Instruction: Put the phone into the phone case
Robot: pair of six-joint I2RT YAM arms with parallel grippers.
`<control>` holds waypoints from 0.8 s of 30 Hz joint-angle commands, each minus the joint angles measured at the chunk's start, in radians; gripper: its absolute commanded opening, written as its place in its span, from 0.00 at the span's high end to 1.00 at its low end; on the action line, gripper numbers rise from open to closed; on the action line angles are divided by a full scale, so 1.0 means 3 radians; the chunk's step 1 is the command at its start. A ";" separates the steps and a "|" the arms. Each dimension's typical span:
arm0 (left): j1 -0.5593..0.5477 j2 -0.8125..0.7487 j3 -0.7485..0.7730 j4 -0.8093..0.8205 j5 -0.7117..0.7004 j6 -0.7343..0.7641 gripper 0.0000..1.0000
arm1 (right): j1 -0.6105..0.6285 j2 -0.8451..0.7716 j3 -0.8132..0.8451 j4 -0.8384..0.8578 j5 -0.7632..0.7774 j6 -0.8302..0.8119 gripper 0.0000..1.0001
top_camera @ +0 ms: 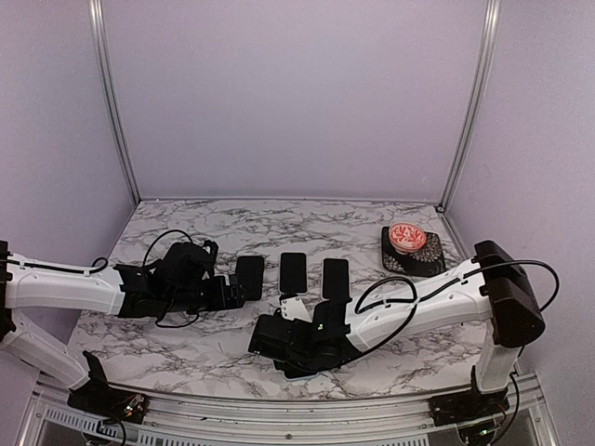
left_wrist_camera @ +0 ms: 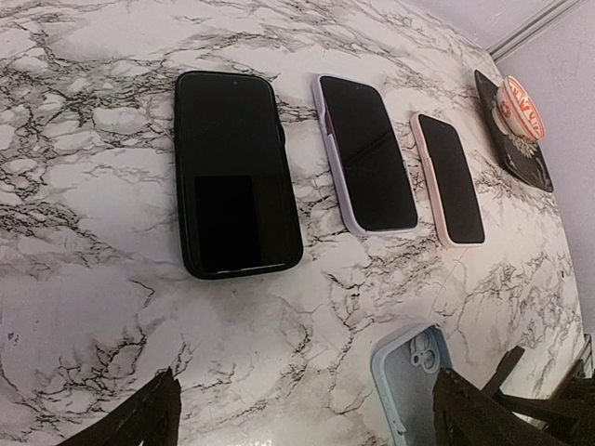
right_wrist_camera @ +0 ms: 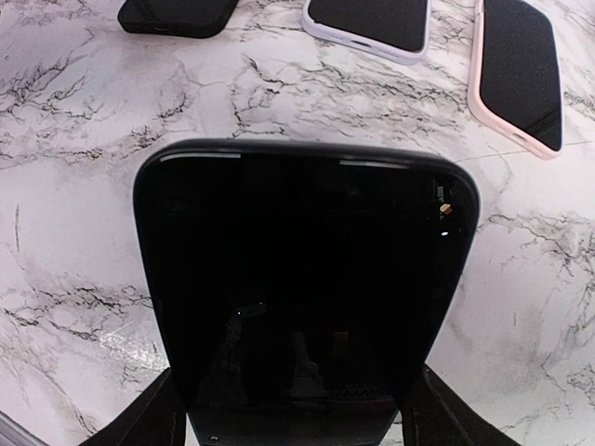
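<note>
Left tool (top_camera: 231,292) hovers beside a matte black slab (top_camera: 249,277) on the veined marble worktop (top_camera: 186,344). Left wrist: its fingers (left_wrist_camera: 139,423) are spread wide and empty, and the pale-blue, round-cornered phone case (left_wrist_camera: 409,372) lies flat. Right wrist: right tool (right_wrist_camera: 297,423) clamps the glossy black phone (right_wrist_camera: 302,279).

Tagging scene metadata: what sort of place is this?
Probably a lab robot test cell, not a home: plain lilac wall panels framed by aluminium posts, a marble-pattern tabletop, and a row of cased phones laid out as props.
</note>
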 commanded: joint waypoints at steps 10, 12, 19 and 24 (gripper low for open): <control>0.0013 0.0002 0.0003 -0.0074 -0.0003 0.0086 0.05 | -0.0020 0.0177 0.0086 -0.0168 -0.0272 0.0218 0.73; 0.0013 0.0018 0.0006 -0.0074 0.0002 0.0088 0.05 | -0.0044 0.0195 0.0005 -0.0112 -0.0383 0.0249 0.73; 0.0013 0.0030 0.0012 -0.0074 0.0012 0.0088 0.05 | -0.0094 0.0225 -0.0110 -0.0068 -0.0427 0.0309 0.63; 0.0010 0.0028 -0.0008 -0.0074 0.0017 0.0093 0.05 | -0.0116 0.0247 -0.0113 -0.0080 -0.0417 0.0330 0.44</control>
